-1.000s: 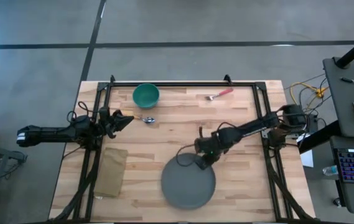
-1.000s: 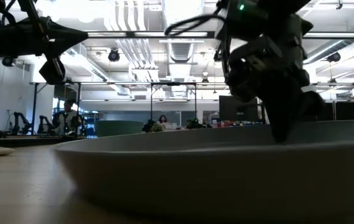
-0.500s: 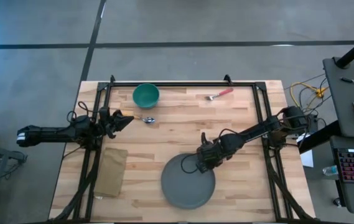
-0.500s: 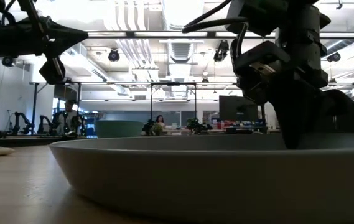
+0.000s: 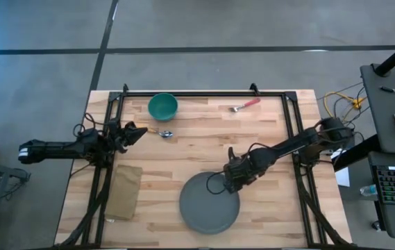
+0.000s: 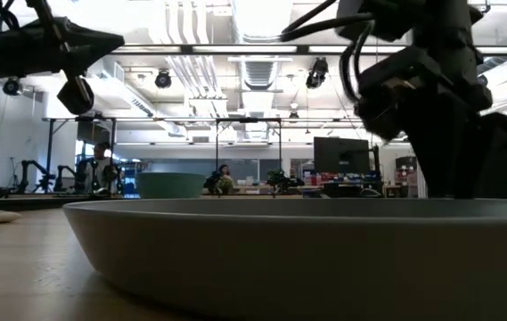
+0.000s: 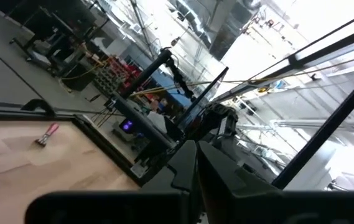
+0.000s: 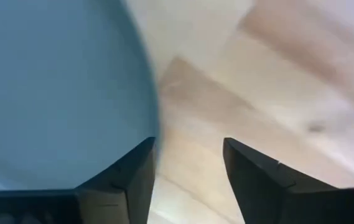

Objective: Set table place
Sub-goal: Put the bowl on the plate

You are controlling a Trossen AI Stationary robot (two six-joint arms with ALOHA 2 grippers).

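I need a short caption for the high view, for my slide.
Right gripper at the rim of the round grey plate on the pale wooden table; left gripper waits.

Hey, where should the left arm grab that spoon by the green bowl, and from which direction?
Probably the handle. The spoon lies flat on the table, its shiny bowl end pointing toward the table's middle and the thin handle toward the left hand, which hovers well above the table. Come straight down from above, fingers across the handle, since a flat spoon offers no side purchase.
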